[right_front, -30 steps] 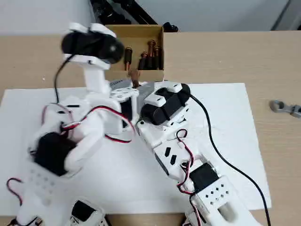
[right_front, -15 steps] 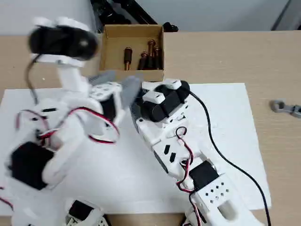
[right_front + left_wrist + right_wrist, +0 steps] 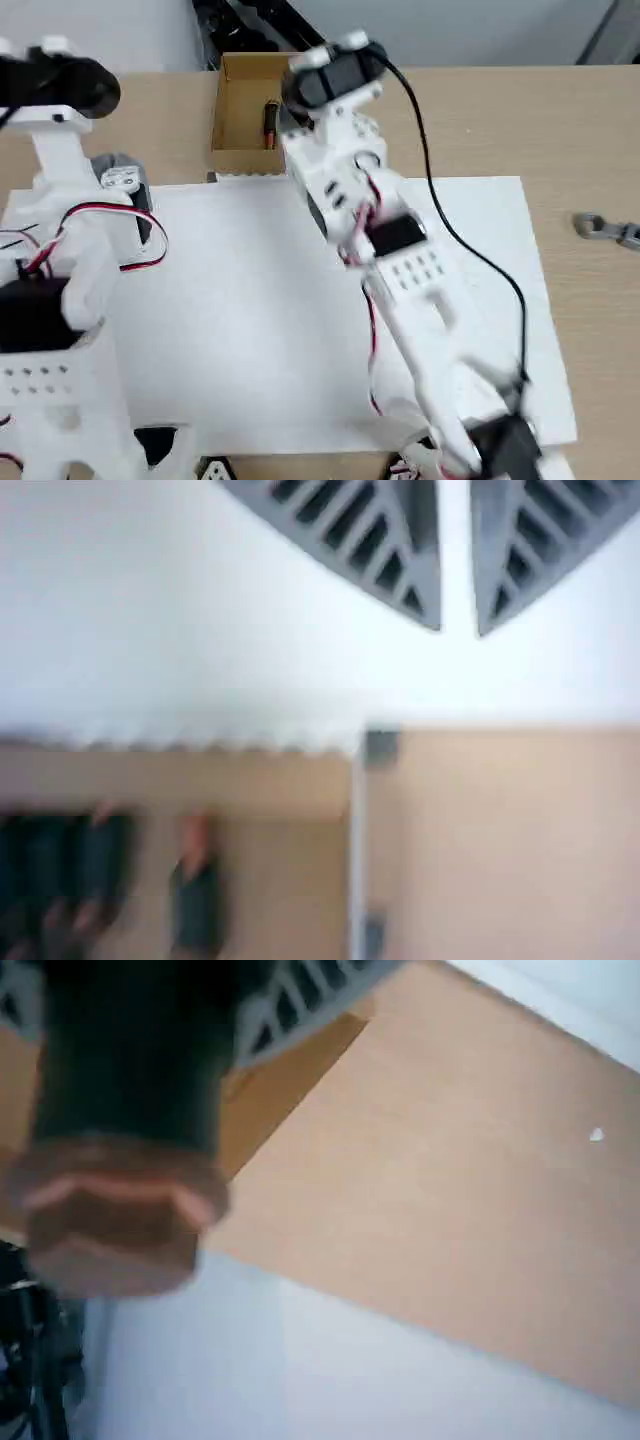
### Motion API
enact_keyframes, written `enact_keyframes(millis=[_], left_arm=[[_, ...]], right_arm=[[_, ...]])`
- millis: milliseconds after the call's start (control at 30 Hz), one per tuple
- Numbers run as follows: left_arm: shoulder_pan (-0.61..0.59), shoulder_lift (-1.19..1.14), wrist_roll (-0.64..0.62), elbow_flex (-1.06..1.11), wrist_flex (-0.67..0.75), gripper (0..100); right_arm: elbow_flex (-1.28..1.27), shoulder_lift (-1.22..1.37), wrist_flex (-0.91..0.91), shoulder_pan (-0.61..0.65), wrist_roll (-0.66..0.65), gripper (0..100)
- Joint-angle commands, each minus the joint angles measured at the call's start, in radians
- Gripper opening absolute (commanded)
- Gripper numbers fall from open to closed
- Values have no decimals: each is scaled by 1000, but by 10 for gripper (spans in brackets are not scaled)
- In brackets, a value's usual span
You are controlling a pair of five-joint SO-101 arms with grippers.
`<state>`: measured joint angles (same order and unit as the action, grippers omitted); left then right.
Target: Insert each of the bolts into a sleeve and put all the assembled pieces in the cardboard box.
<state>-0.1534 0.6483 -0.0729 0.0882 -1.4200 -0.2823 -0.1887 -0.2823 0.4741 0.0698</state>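
Observation:
The cardboard box stands at the table's far edge with an assembled bolt and sleeve lying inside. My right arm stretches over the box's right half. Its gripper is shut on a black sleeve with a copper bolt head, held above the box edge. My left arm stands at the left of the white sheet. Its gripper hangs over the sheet, open by a narrow gap with nothing in it. In front of it are the box and several pieces inside.
A metal wrench lies on the bare table at the far right. Dark equipment sits just behind the box. The white sheet covers the middle of the table between the two arms.
My left arm has swung back to the left, away from the box. My right arm has stretched forward from the sheet's middle to above the box, carrying the bolt and sleeve.

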Motion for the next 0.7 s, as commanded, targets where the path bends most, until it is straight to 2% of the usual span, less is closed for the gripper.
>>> enact_keyframes(millis=[0,200,500,667], left_arm=[[-48,9,3,47,2,5],[-60,9,3,139,9,5],[-54,9,5,361,180,5],[-54,9,6,395,190,5]], right_arm=[[252,177,13,-16,-3,4],[505,479,13,-27,-5,4],[775,906,13,-50,-6,8],[885,1056,12,-54,-6,9]])
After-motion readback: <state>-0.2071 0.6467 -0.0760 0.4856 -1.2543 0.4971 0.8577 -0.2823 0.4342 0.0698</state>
